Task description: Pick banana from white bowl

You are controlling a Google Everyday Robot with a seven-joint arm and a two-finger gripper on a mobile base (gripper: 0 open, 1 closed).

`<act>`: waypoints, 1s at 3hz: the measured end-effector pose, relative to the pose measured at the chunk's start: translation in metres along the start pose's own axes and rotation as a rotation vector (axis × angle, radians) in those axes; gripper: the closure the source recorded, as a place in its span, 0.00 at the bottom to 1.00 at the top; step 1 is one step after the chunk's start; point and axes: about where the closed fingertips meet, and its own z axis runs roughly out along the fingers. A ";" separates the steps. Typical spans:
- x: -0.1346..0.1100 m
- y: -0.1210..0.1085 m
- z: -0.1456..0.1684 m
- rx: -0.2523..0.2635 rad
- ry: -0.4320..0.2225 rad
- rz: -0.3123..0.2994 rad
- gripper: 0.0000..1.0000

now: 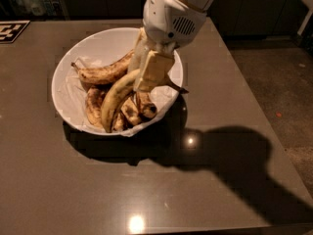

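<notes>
The white bowl [105, 45] sits on the dark table, left of centre. The banana [115, 99], long and yellow, lies slanted across the bowl with its stem end raised to the right. My gripper [149, 75] reaches down into the bowl from above. Its pale fingers [154, 70] are closed around the banana's upper part near the stem. The white wrist housing [171, 16] hides the bowl's far right rim.
A long browner banana [105, 72] lies behind it in the bowl. Short blotched bananas [94, 106] lie below. A checkered marker [11, 31] sits at the table's far left corner. The table's right edge borders the floor [288, 82].
</notes>
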 end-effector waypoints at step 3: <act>-0.013 0.070 -0.033 0.034 -0.090 -0.150 1.00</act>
